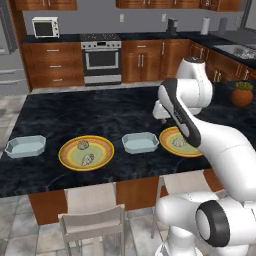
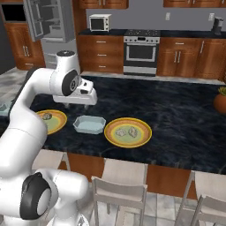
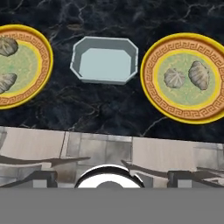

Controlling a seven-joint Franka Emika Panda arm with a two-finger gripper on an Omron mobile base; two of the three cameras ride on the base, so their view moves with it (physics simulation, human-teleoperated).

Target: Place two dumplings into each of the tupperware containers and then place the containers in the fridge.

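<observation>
**Risks Before the First Pick**

While the claw (image 2: 75, 105) hangs above the desk (image 1: 75, 115) with nothing in its hold, none of the four dumplings has reached a container. The claw stands open; its fingers are spread apart in the hand view.

- **Dumpling locations.** Two dumplings (image 3: 175, 78) (image 3: 199, 75) lie close together on the right plate (image 3: 153, 94). Two more (image 1: 83, 145) (image 1: 88, 159) lie on the left plate (image 1: 65, 155).
- **Container locations.** One tupperware container (image 3: 105, 61) sits between the plates, empty. The second container (image 1: 25, 146) sits well apart, toward the desk's left end.
- **Hazard: crowded grasp.** The right pair lies close together; a descending finger would probably nudge the neighbour off the plate.
- **Hazard: uneven count.** The near container invites overfilling; the far one may need the base to drive.
- **Hazard: fridge transfer.** The fridge (image 2: 53, 20) stands far behind; a shallow tray tilted in transit could spill.
</observation>
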